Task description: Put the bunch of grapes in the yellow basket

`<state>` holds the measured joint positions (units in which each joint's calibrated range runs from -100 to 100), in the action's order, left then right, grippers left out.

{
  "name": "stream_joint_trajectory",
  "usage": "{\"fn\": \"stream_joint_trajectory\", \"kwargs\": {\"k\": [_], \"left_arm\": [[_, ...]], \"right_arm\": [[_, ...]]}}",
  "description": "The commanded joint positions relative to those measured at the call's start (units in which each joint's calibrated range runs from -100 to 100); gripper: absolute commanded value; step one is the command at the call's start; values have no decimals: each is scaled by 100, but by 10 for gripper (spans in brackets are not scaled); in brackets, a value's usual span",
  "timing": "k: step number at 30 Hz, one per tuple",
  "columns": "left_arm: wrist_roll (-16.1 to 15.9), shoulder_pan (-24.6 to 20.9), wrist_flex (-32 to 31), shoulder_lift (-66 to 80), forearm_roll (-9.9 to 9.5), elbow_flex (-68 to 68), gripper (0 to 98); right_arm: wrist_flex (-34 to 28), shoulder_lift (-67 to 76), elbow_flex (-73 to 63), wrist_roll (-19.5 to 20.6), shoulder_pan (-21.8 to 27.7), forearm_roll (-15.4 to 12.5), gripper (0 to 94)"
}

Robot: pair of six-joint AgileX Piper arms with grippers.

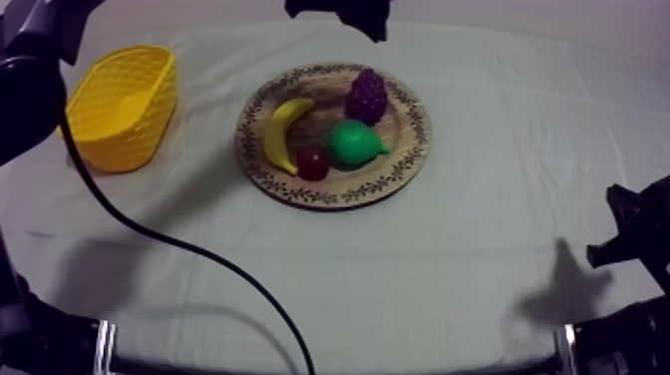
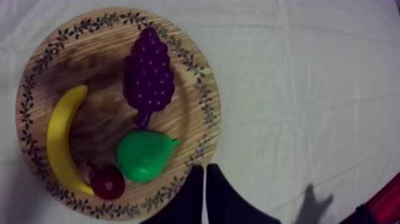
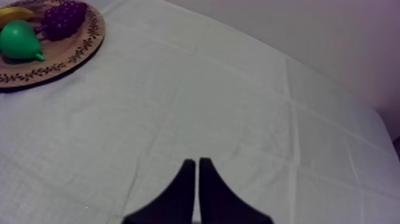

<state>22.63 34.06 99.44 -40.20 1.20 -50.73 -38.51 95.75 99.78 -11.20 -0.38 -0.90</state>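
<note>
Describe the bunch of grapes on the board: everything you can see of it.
The bunch of grapes is a dark purple toy, seemingly plastic, knobbed all over with small round berries. It is widest near a short stem stub and narrows to a point at the other end. It lies flat on the wooden board, near the patterned rim. Its stem end points at the pear and lies close by it; whether they touch I cannot tell.

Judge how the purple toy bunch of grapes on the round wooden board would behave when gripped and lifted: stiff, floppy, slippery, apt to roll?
The purple toy bunch of grapes is probably stiff: it looks like one moulded piece. Its knobbly surface should offer some hold. Lying flat on the round wooden board, wide and tapering, it seems unlikely to roll far.
</note>
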Motion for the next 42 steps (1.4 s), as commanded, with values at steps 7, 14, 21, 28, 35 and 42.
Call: {"fn": "stream_joint_trajectory", "kwargs": {"k": [7, 14, 21, 28, 35, 42], "left_arm": [[67, 43, 30, -238, -54, -376, 22], [133, 63, 32, -229, -55, -411, 226], [205, 46, 18, -98, -51, -148, 392], [301, -16, -156, 132, -71, 247, 550], [-9, -39, -404, 284, -43, 501, 825], [-115, -53, -401, 302, 11, 569, 943]], "right_arm": [[-3, 0, 0, -1, 0, -1, 3], [-3, 0, 0, -1, 0, -1, 3], [-3, 0, 0, -1, 0, -1, 3], [-3, 0, 0, -1, 0, -1, 3], [-3, 0, 0, -1, 0, -1, 3], [-3, 0, 0, -1, 0, -1, 3]]}}
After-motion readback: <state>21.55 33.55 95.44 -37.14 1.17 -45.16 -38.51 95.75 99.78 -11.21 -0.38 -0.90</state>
